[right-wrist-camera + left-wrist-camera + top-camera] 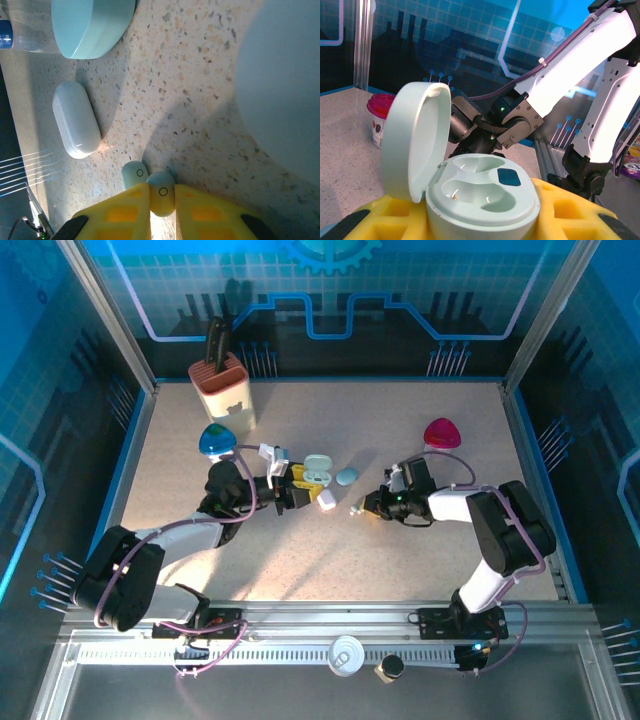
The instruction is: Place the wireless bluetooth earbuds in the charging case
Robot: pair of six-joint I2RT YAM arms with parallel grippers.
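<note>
Your right gripper (161,190) pinches one pale earbud (163,201), and a second earbud (135,175) lies just beside it on the table (200,100). Your left gripper (480,227) is clamped on the open mint charging case (485,192), lid upright.

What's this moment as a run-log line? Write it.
left gripper: shut on charging case, lid open, slots empty | right gripper: shut on earbud | insertion: not yet done
</note>
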